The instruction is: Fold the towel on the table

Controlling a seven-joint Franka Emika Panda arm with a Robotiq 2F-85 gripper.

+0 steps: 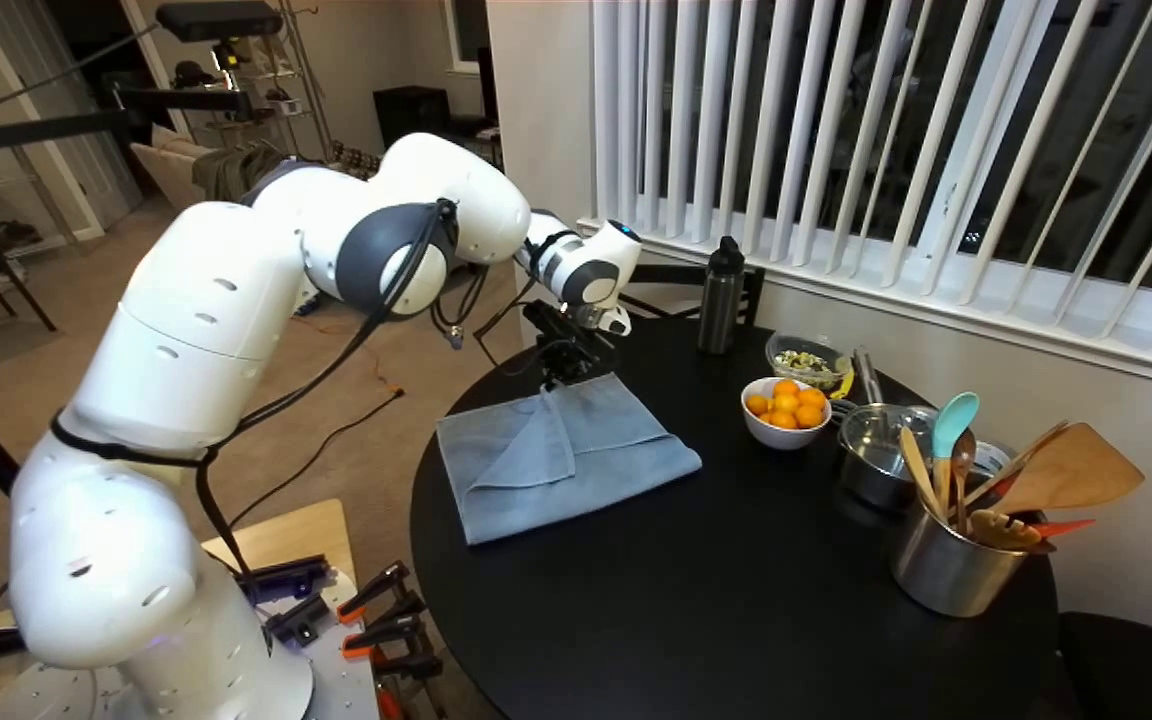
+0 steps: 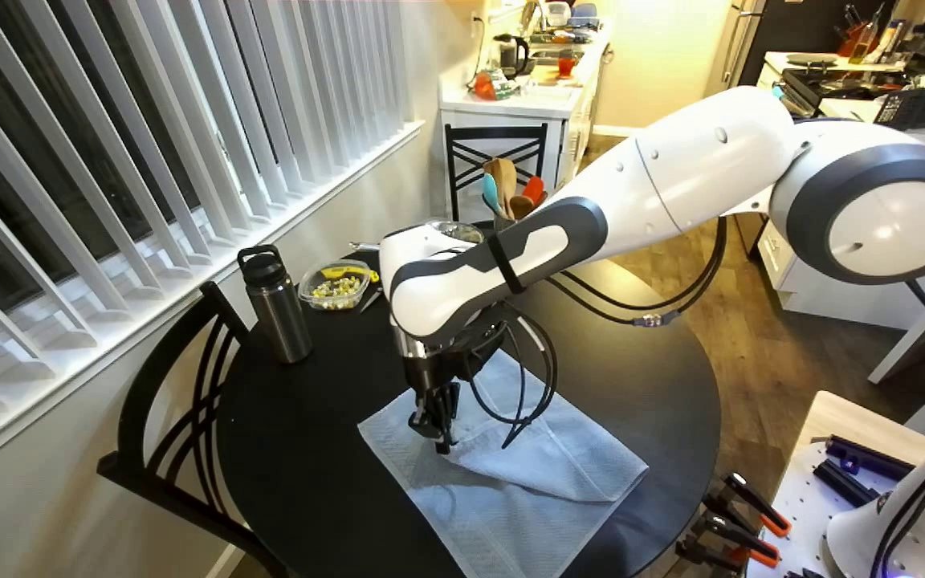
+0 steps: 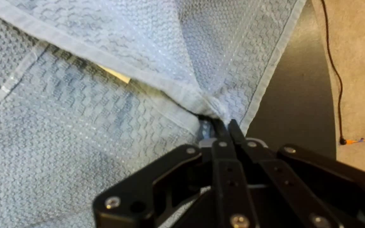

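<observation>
A white robot arm (image 1: pixel 206 320) reaches in from the left, in an exterior view, over a round black desk (image 1: pixel 736 600), where a pale grey-blue towel (image 1: pixel 596 470) lies mostly flat near the edge, partly folded, a triangular flap turned across its upper face. At the towel's far side, the arm's black fingers (image 3: pixel 238 133) are drawn nearly together on a gathered pinch of cloth that rises to their tips; how many layers they have caught cannot be told. The towel looks light, soft and limp, its nubbly weave likely to give good grip, with nothing to break, though it would probably sag and crease behind a single hold. The best place to take it appears to be a hemmed corner of the top layer, pinched shallowly so the cloth beneath is left lying, then carried low across. Farther right, all apart from the towel, stand a metal bottle (image 1: pixel 722 305), a white bowl (image 1: pixel 774 433) of oranges (image 1: pixel 786 403), a clear tub (image 1: pixel 804 343) of food (image 1: pixel 804 368), a metal pot (image 1: pixel 871 487) and, at far right, a steel canister (image 1: pixel 948 570) filled with kitchen tools (image 1: pixel 1076 475).
</observation>
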